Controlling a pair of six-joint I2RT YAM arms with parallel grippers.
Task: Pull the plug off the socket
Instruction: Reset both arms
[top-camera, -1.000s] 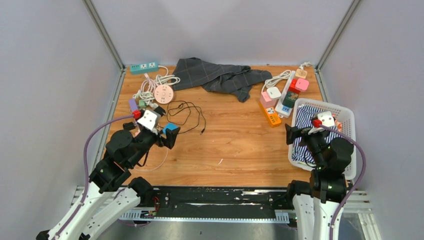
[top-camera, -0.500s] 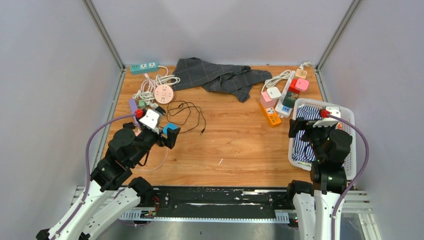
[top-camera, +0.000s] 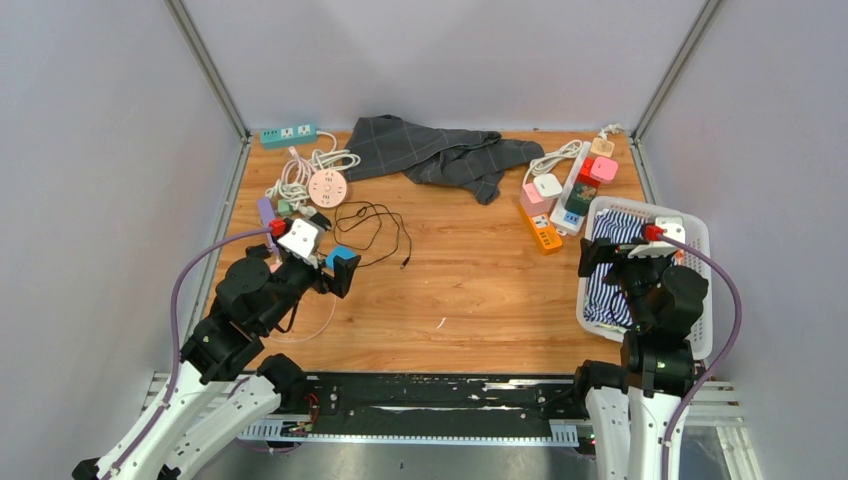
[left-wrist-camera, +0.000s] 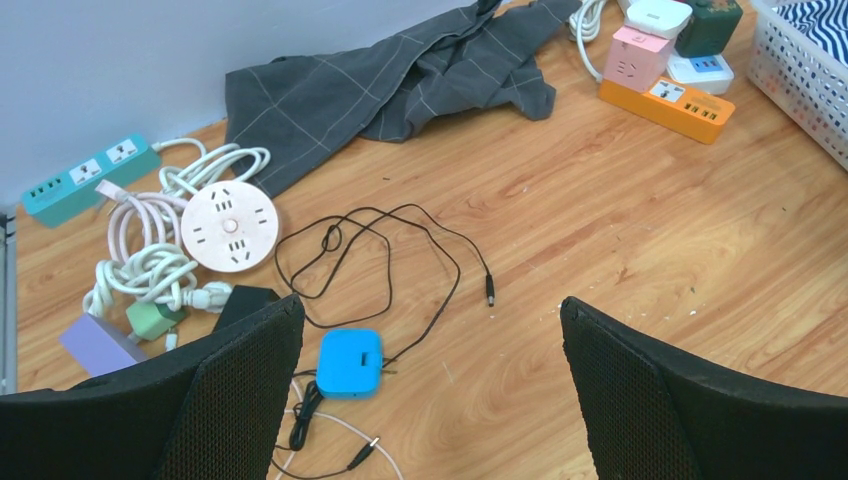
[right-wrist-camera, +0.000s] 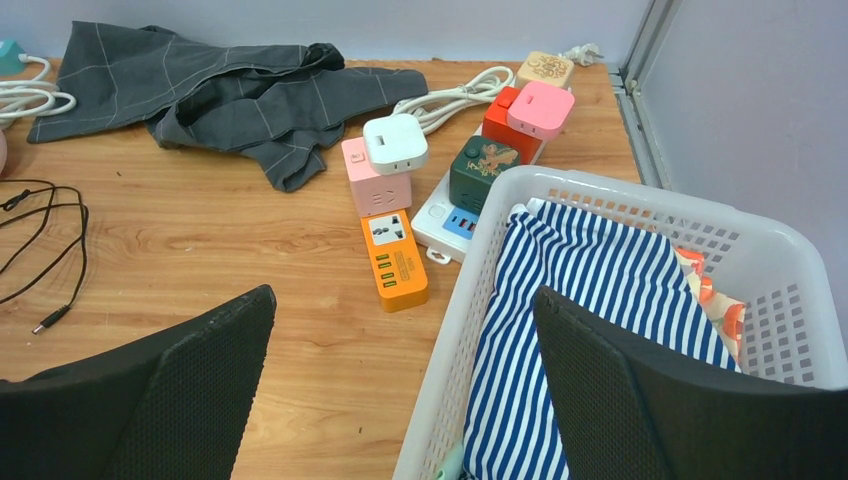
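With left pincer (left-wrist-camera: 430, 310) and right pincer (right-wrist-camera: 405, 295) spread, the white plug (right-wrist-camera: 395, 143) sits in the pink socket (right-wrist-camera: 380, 190) far right, between grey cloth (right-wrist-camera: 220, 85) and basket (right-wrist-camera: 455, 320); the blue box (left-wrist-camera: 349, 362) shows from the left wrist, not the right.

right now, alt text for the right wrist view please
The open right gripper frames a wooden table: an orange power strip and a pink socket cube with a white plug on top sit beside a white basket holding a striped cloth. A grey cloth lies behind.
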